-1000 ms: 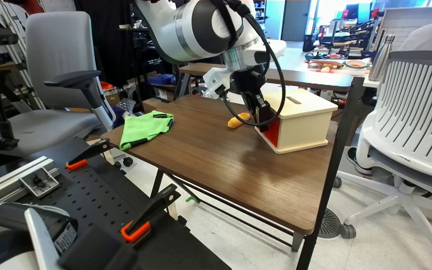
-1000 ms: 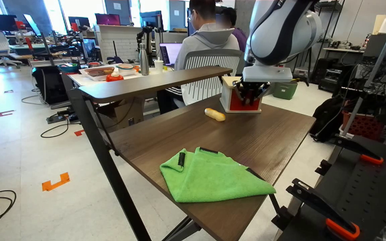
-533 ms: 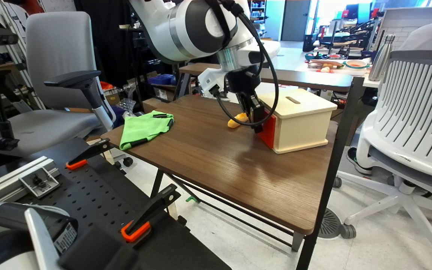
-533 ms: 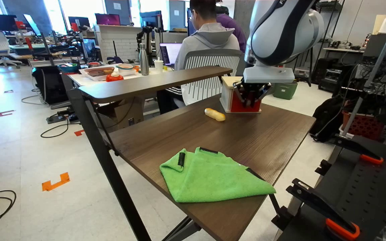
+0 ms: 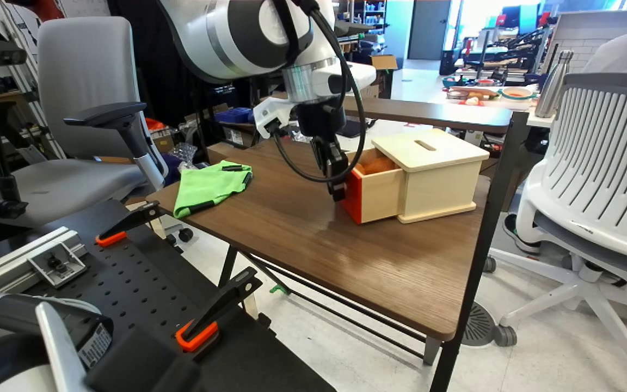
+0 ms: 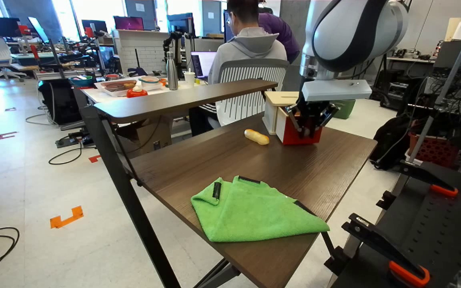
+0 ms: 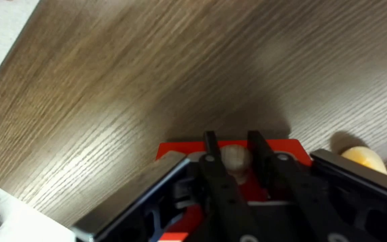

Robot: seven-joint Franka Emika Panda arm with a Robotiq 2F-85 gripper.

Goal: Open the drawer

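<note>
1. The claw (image 7: 232, 148) clasps a round wooden knob (image 7: 236, 159), its fingertips (image 7: 211, 147) on either side of it in the wrist view.
2. That knob sits on the red front of the drawer (image 5: 379, 195), which stands out from the cabinet (image 5: 445, 185), jutting toward 9 o'clock in an exterior view.
3. Orange-brown contents (image 5: 377, 164), too unclear to name, show inside the drawer, behind its front.
4. The pale wooden cabinet, slotted on top, rests on the desk (image 5: 313, 234) at 3 o'clock from the claw in an exterior view.
5. In an exterior view, a yellow bread-like roll (image 6: 257, 137) lies on the desk at 9 o'clock from the claw, apart from the drawer; a green cloth (image 6: 256, 216) lies toward 7 o'clock, reaching the desk's edge.
</note>
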